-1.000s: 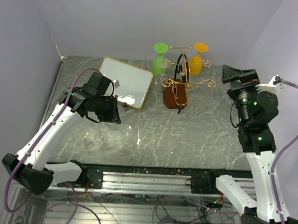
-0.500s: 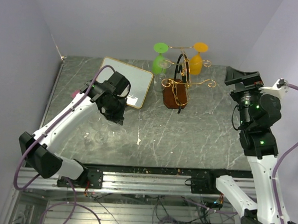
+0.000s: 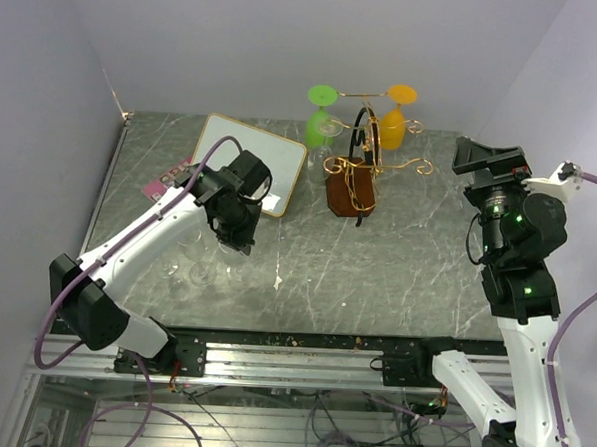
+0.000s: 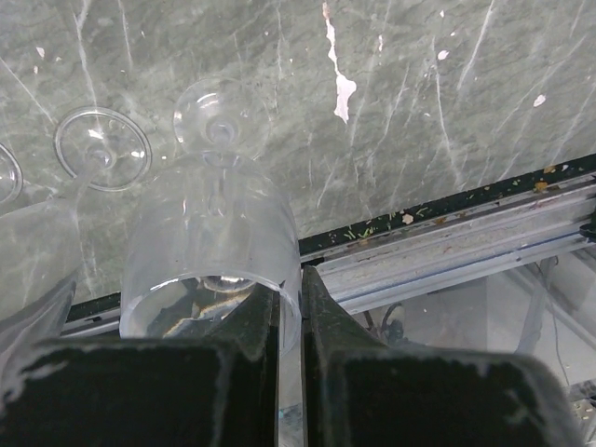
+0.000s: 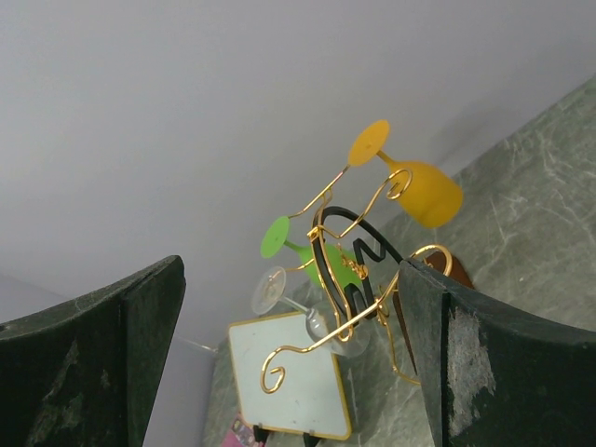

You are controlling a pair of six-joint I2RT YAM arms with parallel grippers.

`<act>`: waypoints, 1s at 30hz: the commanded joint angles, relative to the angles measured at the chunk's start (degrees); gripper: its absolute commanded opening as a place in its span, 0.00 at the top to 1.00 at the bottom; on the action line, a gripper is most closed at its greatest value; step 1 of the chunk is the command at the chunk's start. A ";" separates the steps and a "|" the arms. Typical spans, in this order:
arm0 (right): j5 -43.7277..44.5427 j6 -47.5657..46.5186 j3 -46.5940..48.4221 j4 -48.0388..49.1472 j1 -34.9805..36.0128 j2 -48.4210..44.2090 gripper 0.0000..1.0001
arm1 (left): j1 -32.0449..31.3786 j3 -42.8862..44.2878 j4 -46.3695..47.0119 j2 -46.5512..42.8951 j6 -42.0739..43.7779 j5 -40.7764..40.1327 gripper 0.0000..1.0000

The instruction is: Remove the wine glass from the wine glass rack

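The clear wine glass (image 4: 214, 242) is off the wine glass rack (image 3: 353, 178), well apart from it on the rack's left and nearer the arms' bases. The left pincer (image 4: 291, 298) holds it at the rim: the two fingers (image 4: 251, 321) are drawn to a narrow slit with the bowl's wall pinched between them. The bowl opens toward the wrist camera and the foot points down at the table (image 3: 397, 259). Whether the foot touches the table cannot be told.

Just beside it, farther from the rack, a second clear glass (image 4: 102, 149) stands on the table.

On the rack, a green glass (image 3: 319, 124) hangs at the left side and an orange glass (image 3: 394, 118) at the right. A third clear glass (image 5: 321, 321) hangs low beside the green one. Left of the rack leans a gold-framed board (image 3: 252, 161).

The right pincer (image 5: 291, 279) is raised to the rack's right, well apart from it. It faces the rack, spread wide, gripping and touching nothing.
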 commanded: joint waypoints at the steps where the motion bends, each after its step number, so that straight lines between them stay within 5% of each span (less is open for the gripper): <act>1: 1.38 -0.57 0.45 -0.97 -0.17 -0.77 0.04 | -0.75 -2.41 2.54 0.41 -0.54 -1.68 0.93; 11: 1.20 -0.23 0.74 -1.68 -0.11 -0.96 0.04 | -0.78 -5.97 4.45 0.39 -1.22 -2.70 0.91; 23: 1.12 -0.20 1.93 -2.42 -0.16 -0.42 0.04 | -0.82 -4.77 3.57 -2.55 -2.28 -4.62 0.60; 30: 0.40 -0.76 2.17 -3.79 -0.09 -0.05 0.04 | -0.81 3.48 2.00 -6.97 -2.13 -6.93 0.46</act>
